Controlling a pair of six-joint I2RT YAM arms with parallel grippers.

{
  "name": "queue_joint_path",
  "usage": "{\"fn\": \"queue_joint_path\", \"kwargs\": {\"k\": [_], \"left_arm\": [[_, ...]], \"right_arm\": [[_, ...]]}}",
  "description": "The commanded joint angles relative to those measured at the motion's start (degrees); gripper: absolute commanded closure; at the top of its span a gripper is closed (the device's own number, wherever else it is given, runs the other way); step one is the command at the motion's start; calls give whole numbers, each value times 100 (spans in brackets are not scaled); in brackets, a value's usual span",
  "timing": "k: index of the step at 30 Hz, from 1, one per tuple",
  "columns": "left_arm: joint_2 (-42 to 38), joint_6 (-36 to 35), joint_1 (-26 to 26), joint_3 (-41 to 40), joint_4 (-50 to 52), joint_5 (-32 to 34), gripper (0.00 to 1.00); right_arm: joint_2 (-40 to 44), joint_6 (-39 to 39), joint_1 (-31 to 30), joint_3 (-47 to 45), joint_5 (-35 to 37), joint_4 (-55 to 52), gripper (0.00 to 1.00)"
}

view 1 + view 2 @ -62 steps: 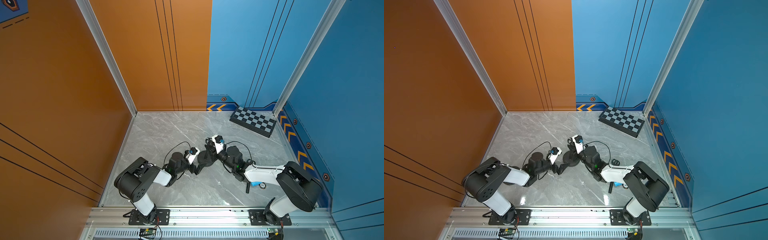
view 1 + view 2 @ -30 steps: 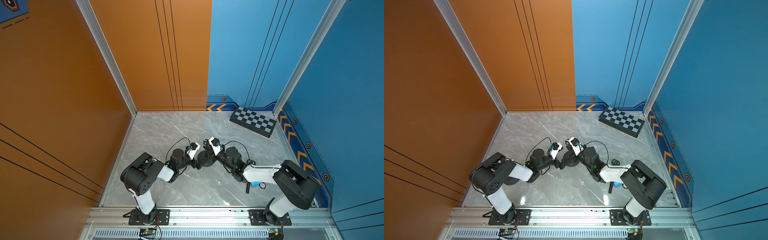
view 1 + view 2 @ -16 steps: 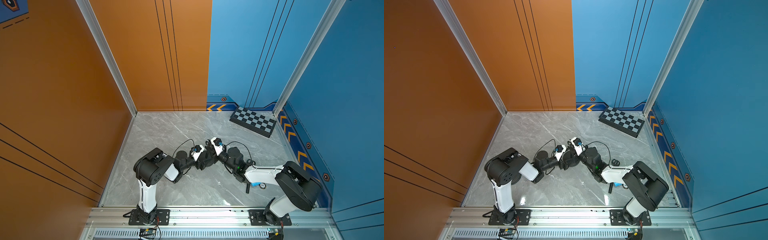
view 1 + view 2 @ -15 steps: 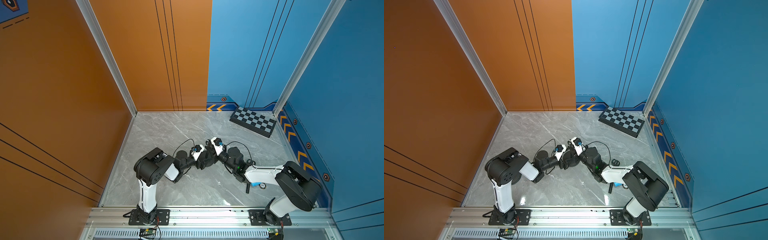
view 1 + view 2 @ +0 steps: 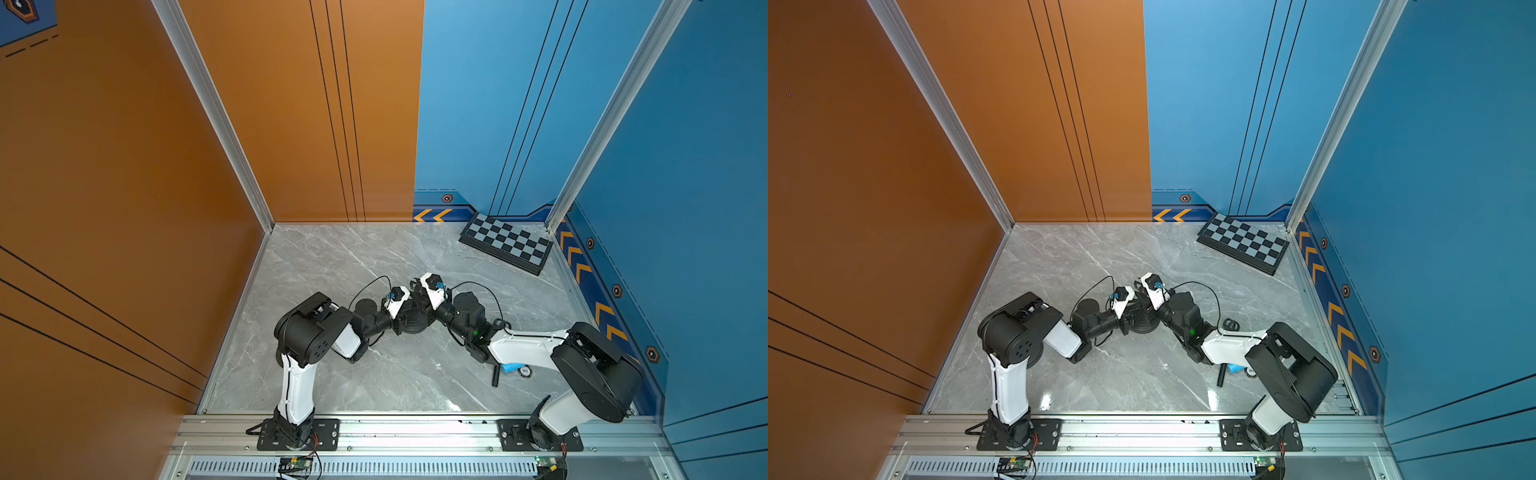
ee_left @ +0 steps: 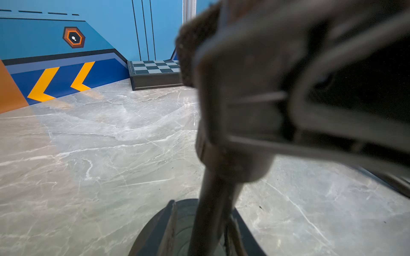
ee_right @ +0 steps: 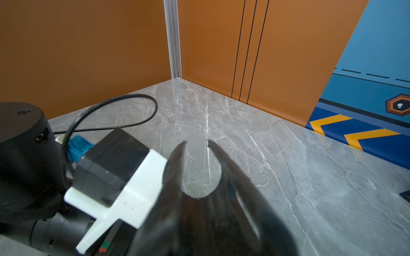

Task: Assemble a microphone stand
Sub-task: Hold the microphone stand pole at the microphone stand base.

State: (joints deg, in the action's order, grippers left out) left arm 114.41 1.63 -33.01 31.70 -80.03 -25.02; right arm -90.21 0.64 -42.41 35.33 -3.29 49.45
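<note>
Floor [image 5: 332,257]: glossy, marble-look stone. Rail [image 5: 415,428], lower edge: brushed metal. Arms [image 5: 297,386]: smooth white and matt black plastic. Base [image 5: 415,328]: matt black.

Microphone stand [image 5: 413,328] at centre, chessboard [image 5: 509,245] behind in far right corner, rod [image 5: 495,376] lying front right

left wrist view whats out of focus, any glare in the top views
Left wrist view: the near dark pole and everything close around it are badly blurred, the far checkerboard sharp. Both top views: sharp, with white glare patches on the marble floor.
</note>
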Motion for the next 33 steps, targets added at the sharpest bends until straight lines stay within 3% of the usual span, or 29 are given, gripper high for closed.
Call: {"fn": "queue_joint_path", "kwargs": {"k": [1, 7, 11, 13, 15, 19, 21, 26, 33], "left_arm": [[202, -90, 11, 43, -79, 63, 79], [186, -145, -3, -86, -76, 533, 89], [220, -194, -3, -91, -79, 533, 91], [260, -296, -18, -94, -75, 441, 91], [275, -387, -47, -109, -76, 361, 91], [275, -518, -65, -144, -76, 218, 91], [275, -552, -60, -147, -76, 127, 91], [292, -749, -68, -198, -74, -154, 91], [292, -688, -27, -208, -76, -200, 91]], "right_arm": [[-215, 70, -38, 58, -127, -1224, 100], [-234, 94, -96, 181, 87, -1513, 99], [-242, 51, -189, 207, 219, -1592, 88], [-154, 75, -194, 150, 40, -1616, 78], [42, 355, -73, 266, -628, -2115, 67], [382, 786, 522, 727, -2069, -3488, 56], [467, 851, 785, 736, -2584, -3568, 27], [202, 1362, 1191, 1106, -3763, -3942, 27], [-38, 1886, 1286, 1359, -3950, -3727, 35]]}}
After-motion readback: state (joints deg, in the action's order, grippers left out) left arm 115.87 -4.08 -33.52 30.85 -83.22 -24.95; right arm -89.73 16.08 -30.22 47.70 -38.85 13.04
